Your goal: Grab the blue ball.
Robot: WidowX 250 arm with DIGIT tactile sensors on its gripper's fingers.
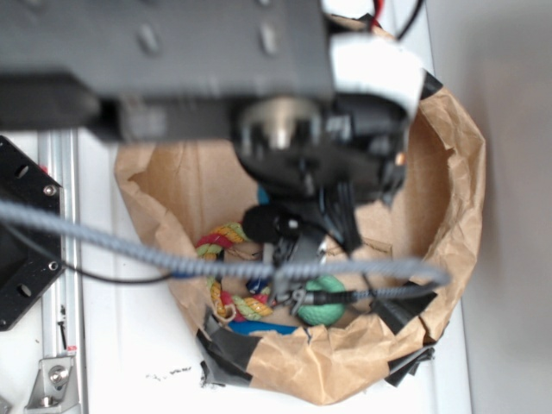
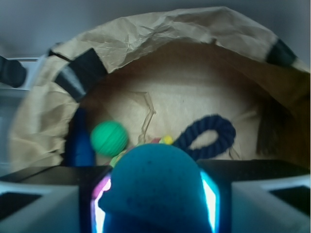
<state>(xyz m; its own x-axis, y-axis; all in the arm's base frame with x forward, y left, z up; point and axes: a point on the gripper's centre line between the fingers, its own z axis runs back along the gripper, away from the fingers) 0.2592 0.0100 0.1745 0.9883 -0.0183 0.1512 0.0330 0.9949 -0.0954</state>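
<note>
Blue ball (image 2: pixel 155 187): seated between gripper (image 2: pixel 156 204) jaws, clamped on both sides, above paper bag (image 2: pixel 146 39); green ball (image 2: pixel 109 138) beyond.

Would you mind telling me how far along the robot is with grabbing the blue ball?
Done: the gripper is up above the paper bag, and the blue ball sits between its fingers, apparently gripped. In hand: holding it. Left: nothing, it is already lifted clear of the green ball and navy rope loop.
</note>
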